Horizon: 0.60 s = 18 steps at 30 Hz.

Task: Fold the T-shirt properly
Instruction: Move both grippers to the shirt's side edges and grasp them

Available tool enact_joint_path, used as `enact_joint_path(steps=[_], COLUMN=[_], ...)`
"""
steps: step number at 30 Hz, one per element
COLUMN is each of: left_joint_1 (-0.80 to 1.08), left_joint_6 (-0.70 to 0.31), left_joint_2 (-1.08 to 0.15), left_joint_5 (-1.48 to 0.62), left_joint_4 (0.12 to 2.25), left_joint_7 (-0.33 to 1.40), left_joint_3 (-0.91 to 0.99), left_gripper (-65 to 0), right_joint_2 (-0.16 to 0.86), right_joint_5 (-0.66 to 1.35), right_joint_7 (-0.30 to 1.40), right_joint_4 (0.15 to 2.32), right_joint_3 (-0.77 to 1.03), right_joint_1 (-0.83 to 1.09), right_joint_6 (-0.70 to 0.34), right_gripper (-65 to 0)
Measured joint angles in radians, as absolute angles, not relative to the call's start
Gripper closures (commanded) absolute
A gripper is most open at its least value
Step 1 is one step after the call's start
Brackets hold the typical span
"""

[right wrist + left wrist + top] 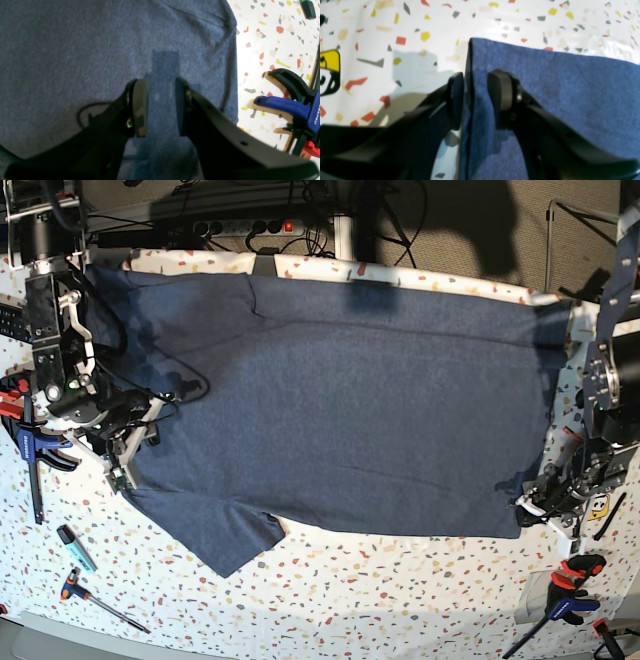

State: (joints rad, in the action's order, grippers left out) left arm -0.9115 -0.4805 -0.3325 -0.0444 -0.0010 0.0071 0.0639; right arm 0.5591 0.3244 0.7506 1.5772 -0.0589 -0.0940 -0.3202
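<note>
The navy T-shirt (340, 410) lies spread flat, plain side up, across the speckled table (400, 600); one sleeve points to the front left. My left gripper (475, 100) is open and straddles the shirt's edge (557, 87): one finger is over bare table, the other rests on the cloth. In the base view it (537, 510) sits at the shirt's front right corner. My right gripper (161, 107) is open and empty, well above the cloth (75, 50) near its side edge. In the base view it (128, 452) is at the shirt's left side, above the sleeve.
A blue and black clamp (287, 105) and a green marker (308, 8) lie on the table beside the right gripper. More clamps (570, 580) stand at the front right. A marker (75, 548) and a T-handle tool (100, 600) lie front left. A yellow sticker (330, 60) is near the left gripper.
</note>
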Motion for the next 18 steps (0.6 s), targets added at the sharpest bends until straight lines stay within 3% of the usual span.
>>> enact_joint_path(steps=[13,18], left_joint_1=[-0.844,-0.839], left_joint_6=[-0.445,-0.500], left_joint_2=[-0.332,-0.334], left_joint_5=[-0.046,-0.048], left_joint_4=[-0.001,-0.001], left_joint_7=[-0.047,-0.047], left_joint_3=[0.064,0.064], left_gripper=[-19.4,-19.4], right_joint_2=[0.559,0.559], right_joint_5=[0.324,0.324], right_joint_7=[0.758,0.758], right_joint_4=[1.577,1.577], right_joint_3=[-0.059,-0.059], right_joint_1=[-0.094,-0.094], right_joint_6=[-0.320,-0.320], right_gripper=[-18.2,-18.2])
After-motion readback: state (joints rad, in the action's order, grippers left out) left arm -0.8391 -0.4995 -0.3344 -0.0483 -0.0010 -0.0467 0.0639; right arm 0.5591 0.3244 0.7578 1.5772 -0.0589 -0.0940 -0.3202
